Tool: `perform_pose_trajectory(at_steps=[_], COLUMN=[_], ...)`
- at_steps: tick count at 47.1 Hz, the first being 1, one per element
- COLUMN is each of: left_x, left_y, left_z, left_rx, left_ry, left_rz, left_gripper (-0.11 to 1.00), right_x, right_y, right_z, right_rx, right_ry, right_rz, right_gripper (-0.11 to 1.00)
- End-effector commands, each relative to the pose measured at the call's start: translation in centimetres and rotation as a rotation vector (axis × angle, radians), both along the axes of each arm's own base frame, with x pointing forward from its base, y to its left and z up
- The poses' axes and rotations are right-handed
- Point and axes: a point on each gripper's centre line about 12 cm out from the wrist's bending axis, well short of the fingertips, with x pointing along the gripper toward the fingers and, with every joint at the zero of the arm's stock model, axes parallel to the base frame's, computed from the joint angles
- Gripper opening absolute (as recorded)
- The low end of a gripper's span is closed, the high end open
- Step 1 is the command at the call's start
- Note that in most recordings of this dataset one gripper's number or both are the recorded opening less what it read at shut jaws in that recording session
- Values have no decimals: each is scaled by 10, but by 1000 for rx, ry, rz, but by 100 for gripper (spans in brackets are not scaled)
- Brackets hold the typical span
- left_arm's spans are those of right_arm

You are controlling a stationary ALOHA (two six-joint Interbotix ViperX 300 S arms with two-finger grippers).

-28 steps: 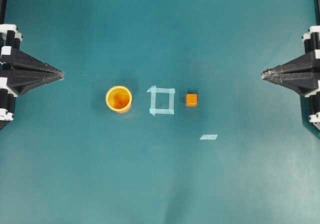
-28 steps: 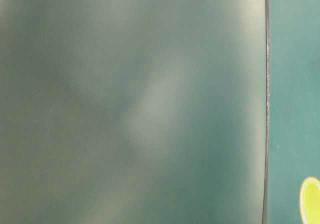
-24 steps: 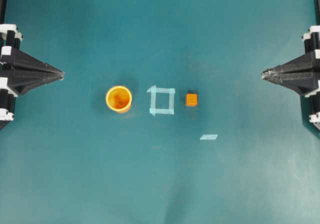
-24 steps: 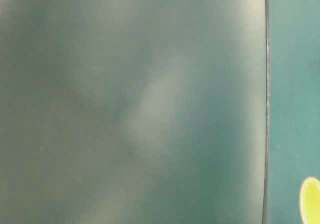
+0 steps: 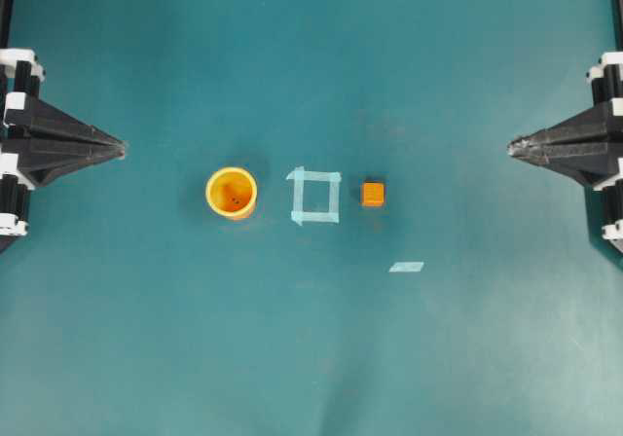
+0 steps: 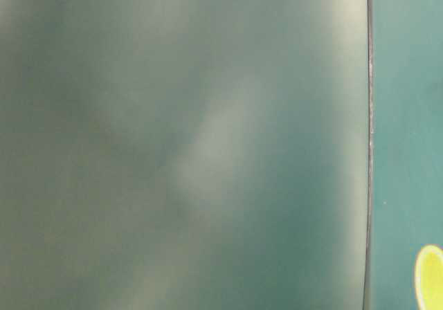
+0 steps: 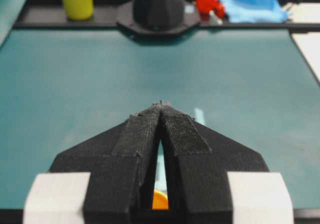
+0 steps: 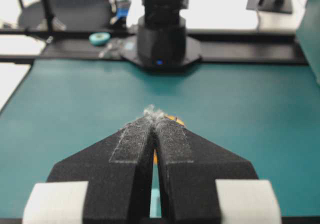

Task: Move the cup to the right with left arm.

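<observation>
Covering table (image 5: 311, 358): teal mat; tape square (image 5: 314, 196).

The worktop (image 5: 311, 358) is a flat teal, and the cup (image 5: 232, 193) on it is yellow-orange with a darker orange inside. The cube (image 5: 373, 195) is plain orange, the tape square (image 5: 314, 196) is pale mint, and both pincers are matte black with white blocks.

Glossy plastic cup (image 5: 231, 193) on matt green table (image 5: 311, 358).
</observation>
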Motion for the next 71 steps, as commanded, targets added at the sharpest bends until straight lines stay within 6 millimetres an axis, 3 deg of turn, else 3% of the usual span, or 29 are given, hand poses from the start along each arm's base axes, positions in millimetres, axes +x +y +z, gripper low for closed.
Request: perform_pose_trajectory(at_steps=[1,6,10,21,26,38,55,71], left_x=[3,3,3,4,8,32,58,54], left_y=[-1,-1,-1,0,-1,-1,-2,2], left_z=[8,7,6,4,-4,-47,-103,-149], left_rx=[1,2,2,-3,12,89,122,105], left_ry=[-12,2,8,18,63,251,318,440], left_rz=[-4,-3,-3,-2,-3,-14,-26,-13], left_gripper=[0,4,15,64,76,75,78,83], right_x=[2,3,3,3,3,3,3,3], right_y=[0,0,-1,-1,-1,-1,-1,-1], right_z=[11,12,11,10,10,14,16,16], right_rx=[2,3,3,3,2,2,-8,-8], right_ry=[-26,-26,-20,2,0,-9,-14,2], right_rz=[0,-2,-3,-3,-3,-5,-4,-4], right_gripper=[0,0,0,0,0,0,0,0])
